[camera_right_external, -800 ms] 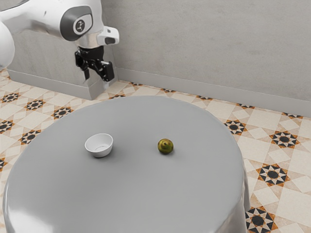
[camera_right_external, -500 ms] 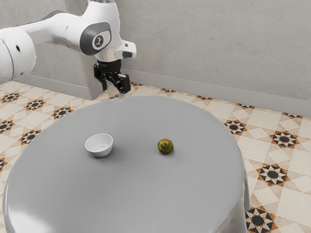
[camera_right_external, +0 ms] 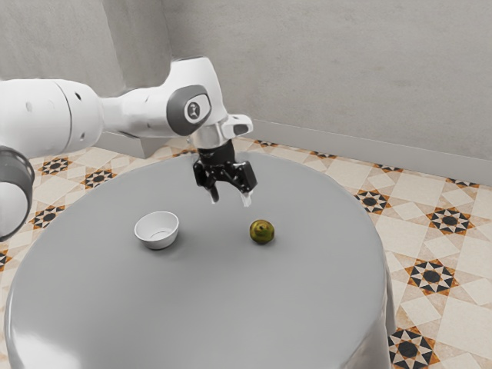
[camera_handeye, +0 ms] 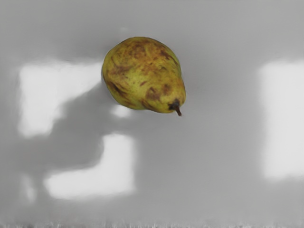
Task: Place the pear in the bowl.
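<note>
Rounded pear (camera_handeye: pixel 141 76), mottled brown; smooth, round-rimmed white bowl (camera_right_external: pixel 157 231).

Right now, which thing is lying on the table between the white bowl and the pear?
Nothing but bare grey tabletop lies between the bowl and the pear, as the exterior view shows.

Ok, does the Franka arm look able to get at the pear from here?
Probably yes: my open gripper hangs above the table near the pear, with nothing visible between them. The white bowl stands clear of the pear, toward the exterior view's left.
</note>
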Motion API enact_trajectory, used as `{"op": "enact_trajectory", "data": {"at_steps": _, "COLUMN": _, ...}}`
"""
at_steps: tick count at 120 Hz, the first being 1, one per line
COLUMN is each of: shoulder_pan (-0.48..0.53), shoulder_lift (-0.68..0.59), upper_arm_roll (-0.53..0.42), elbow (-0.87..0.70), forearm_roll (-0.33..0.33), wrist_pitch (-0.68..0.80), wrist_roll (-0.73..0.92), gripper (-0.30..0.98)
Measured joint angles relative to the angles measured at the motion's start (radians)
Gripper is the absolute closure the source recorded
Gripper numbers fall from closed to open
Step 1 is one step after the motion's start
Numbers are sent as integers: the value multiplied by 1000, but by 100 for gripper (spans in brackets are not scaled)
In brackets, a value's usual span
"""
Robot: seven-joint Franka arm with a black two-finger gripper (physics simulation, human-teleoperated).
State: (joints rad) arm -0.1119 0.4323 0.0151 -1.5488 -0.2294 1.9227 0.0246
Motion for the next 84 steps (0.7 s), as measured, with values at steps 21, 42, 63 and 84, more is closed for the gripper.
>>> {"op": "enact_trajectory", "data": {"at_steps": 21, "shoulder_pan": -18, "shoulder_lift": 67, "upper_arm_roll": 0, "elbow": -14, "forearm_roll": -7, "wrist_pitch": 39, "wrist_roll": -58, "gripper": 0}}
{"op": "enact_trajectory", "data": {"at_steps": 42, "shoulder_pan": -35, "shoulder_lift": 129, "upper_arm_roll": -1, "elbow": 28, "forearm_roll": 16, "wrist_pitch": 84, "wrist_roll": -100, "gripper": 1}}
{"op": "enact_trajectory", "data": {"at_steps": 63, "shoulder_pan": -47, "shoulder_lift": 192, "upper_arm_roll": -1, "elbow": 65, "forearm_roll": 50, "wrist_pitch": 143, "wrist_roll": -132, "gripper": 4}}
{"op": "enact_trajectory", "data": {"at_steps": 84, "shoulder_pan": -49, "shoulder_lift": 233, "upper_arm_roll": -2, "elbow": 84, "forearm_roll": 90, "wrist_pitch": 213, "wrist_roll": -154, "gripper": 6}}
